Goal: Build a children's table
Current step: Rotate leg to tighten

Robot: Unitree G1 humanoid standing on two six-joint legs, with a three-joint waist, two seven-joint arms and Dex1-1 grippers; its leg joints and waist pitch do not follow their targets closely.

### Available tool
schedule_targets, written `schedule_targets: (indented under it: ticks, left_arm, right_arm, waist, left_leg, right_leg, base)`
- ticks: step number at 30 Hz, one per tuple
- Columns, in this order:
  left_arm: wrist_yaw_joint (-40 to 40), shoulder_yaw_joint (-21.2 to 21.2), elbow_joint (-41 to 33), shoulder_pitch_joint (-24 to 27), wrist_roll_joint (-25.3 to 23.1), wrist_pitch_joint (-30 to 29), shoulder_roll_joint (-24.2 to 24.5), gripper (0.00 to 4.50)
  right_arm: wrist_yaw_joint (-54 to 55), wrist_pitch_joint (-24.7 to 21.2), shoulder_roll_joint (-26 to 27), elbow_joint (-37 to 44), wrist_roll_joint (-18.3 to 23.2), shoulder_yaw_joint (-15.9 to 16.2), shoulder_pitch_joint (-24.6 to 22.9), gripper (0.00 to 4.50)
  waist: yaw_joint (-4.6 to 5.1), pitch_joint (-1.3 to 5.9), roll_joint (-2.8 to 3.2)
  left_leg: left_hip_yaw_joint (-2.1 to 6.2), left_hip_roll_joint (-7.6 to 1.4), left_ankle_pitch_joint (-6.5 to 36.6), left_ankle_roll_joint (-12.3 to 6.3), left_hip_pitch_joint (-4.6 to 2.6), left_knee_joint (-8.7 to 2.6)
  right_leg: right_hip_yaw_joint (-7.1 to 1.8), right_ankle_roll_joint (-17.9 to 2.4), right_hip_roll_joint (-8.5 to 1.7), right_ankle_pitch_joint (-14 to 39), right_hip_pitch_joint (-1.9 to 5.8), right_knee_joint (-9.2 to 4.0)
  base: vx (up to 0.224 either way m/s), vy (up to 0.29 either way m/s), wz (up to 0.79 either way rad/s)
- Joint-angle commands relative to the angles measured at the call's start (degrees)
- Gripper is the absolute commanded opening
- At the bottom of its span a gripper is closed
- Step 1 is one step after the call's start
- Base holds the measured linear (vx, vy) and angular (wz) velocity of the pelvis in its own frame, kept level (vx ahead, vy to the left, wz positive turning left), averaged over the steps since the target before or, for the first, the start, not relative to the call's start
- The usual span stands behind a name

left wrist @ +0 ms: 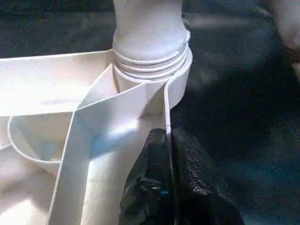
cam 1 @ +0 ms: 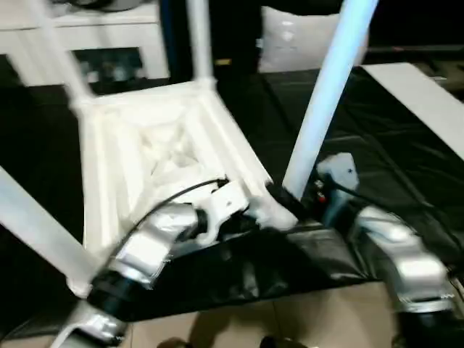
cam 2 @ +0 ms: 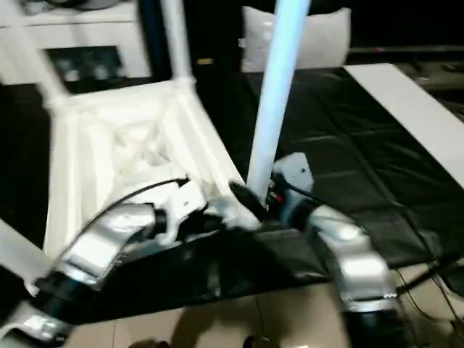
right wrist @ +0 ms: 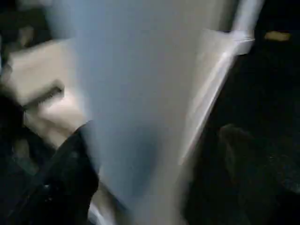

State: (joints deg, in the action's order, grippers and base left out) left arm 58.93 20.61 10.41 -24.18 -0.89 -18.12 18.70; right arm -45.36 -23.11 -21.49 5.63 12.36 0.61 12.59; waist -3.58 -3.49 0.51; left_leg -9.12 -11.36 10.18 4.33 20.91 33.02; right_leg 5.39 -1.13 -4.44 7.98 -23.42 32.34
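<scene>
Table top: the white plastic rectangular table top (cam 1: pixel 156 156) lies upside down on the big black-covered work table (cam 1: pixel 406 174), its cross-ribbed underside facing up at me
Legs in place: I count four long white tapered tubular legs standing up from the corners – far left (cam 1: pixel 61 61), far right (cam 1: pixel 199 43), near left (cam 1: pixel 36 225) and the near right leg (cam 1: pixel 322 101)
Near right joint: from my left wrist I see that leg's ribbed foot sitting in the round corner socket (left wrist: pixel 180 77); a few ridges are above the rim, so I judge it may not be fully home
My left gripper (left wrist: pixel 168 154): my two black fingers are pressed together on the thin side wall of the top, just beside that socket, steadying it
My right gripper (cam 2: pixel 250 197): at the base of the near right leg; its fingers are about half open; I cannot tell whether they are moving
Done: all four legs are up, as I judge
Left: seat the last leg firmly, let go, turn the table onto its feet
</scene>
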Motion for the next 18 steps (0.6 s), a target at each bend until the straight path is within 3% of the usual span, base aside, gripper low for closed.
schedule_targets:
  ticks: [1, 3, 4, 6, 8, 11, 18]
  left_arm:
    - [5.7, 1.8, 0.1, -0.9, 1.0, 3.5, 1.6, 0.00]
    - [7.6, 2.4, 0.9, -1.3, 0.9, 5.0, 2.8, 0.00]
    - [9.0, 2.8, 1.7, -1.8, 0.8, 6.4, 3.6, 0.00]
    - [14.3, 4.1, 4.7, -3.8, 0.8, 11.0, 6.0, 0.00]
    - [16.6, 4.7, 5.6, -4.5, 0.9, 12.3, 6.7, 0.00]
    - [18.7, 5.4, 6.1, -5.0, 1.1, 13.7, 7.3, 0.00]
    - [23.7, 7.6, 6.7, -5.5, 2.1, 16.6, 7.7, 0.00]
  right_arm:
    - [-6.1, 1.4, -3.2, -1.4, 0.9, 0.3, 1.0, 4.34]
    - [-9.1, 2.1, -4.9, -2.2, 1.8, 0.8, 1.3, 4.41]
    - [-11.4, 2.6, -6.1, -2.7, 2.3, 1.3, 1.5, 4.41]
    - [-20.5, 4.1, -10.1, -4.5, 4.2, 3.2, 1.8, 4.41]
    - [-24.2, 4.6, -11.3, -5.5, 4.9, 4.1, 2.1, 4.41]
    - [-27.2, 5.3, -12.2, -6.7, 5.2, 5.2, 2.7, 4.15]
    - [-33.0, 8.2, -11.9, -13.3, 4.4, 9.0, 6.8, 3.56]
  waist:
    - [-0.02, 4.02, 0.05]
    - [-0.38, 3.95, 0.13]
    - [-0.40, 4.01, -0.48]
    - [-0.92, 3.90, -0.44]
    - [-1.38, 3.61, -1.00]
    - [-1.57, 3.52, -0.97]
    - [-1.46, 3.42, -0.95]
  left_leg:
    - [-0.30, -1.71, 12.1, -3.98, -0.71, -3.48]
    - [-0.22, -1.72, 14.1, -3.33, -0.89, -3.50]
    - [-0.30, -1.71, 14.3, -3.48, -0.83, -3.52]
    - [-0.28, -1.61, 15.1, -3.60, -0.94, -3.42]
    - [-0.34, -1.59, 16.4, -3.36, -0.94, -3.39]
    - [-0.22, -1.56, 17.8, -2.64, -1.25, -3.40]
    - [-0.25, -1.85, 18.4, -2.65, -1.30, -3.55]
  right_leg:
    - [-2.83, -10.5, -3.34, 14.9, 3.41, -3.13]
    - [-2.76, -10.1, -3.53, 17.9, 3.33, -3.37]
    - [-2.74, -9.9, -3.52, 18.4, 3.40, -3.48]
    - [-2.69, -9.1, -3.68, 21.4, 3.31, -3.70]
    - [-2.70, -7.8, -3.84, 25.6, 3.05, -4.04]
    - [-2.39, -6.0, -4.05, 31.2, 2.89, -4.46]
    - [-2.34, -7.0, -3.96, 29.6, 2.50, -4.10]
  base:
    - [0.000, 0.000, 0.00]
    - [0.000, 0.000, 0.00]
    - [0.000, 0.000, 0.00]
    - [0.000, 0.000, 0.00]
    - [0.000, 0.000, 0.00]
    - [0.000, 0.000, 0.00]
    - [0.000, 0.000, 0.00]
